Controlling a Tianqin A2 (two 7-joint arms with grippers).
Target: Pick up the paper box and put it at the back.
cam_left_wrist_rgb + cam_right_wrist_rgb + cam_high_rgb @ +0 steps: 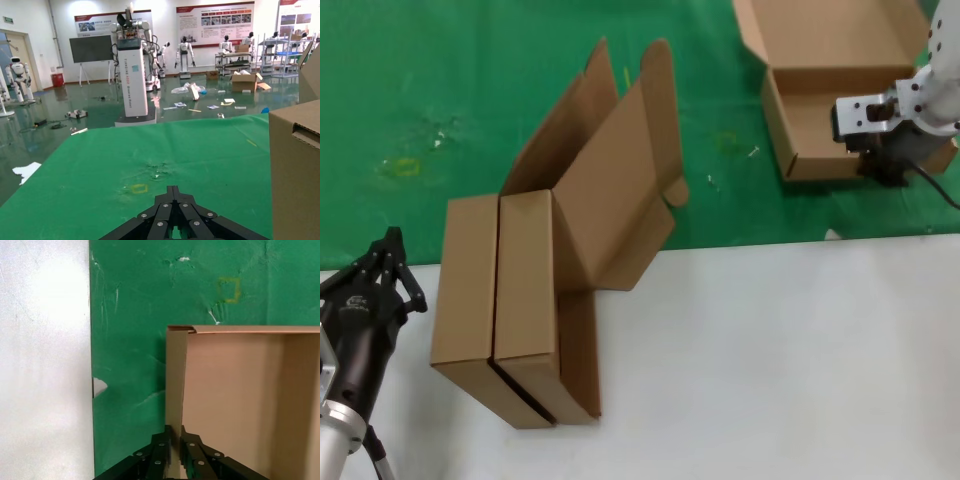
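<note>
While the right gripper pinches the front wall of the paper box between closed fingers (lid open), the box sits on the green cloth, likely placed; arm reaches from the right. Left gripper parked over the white tabletop, fingers together

We see the brown corrugated paper box lying open on the green cloth at the back, its hinged lid thrown flat behind its shallow tray.
</note>
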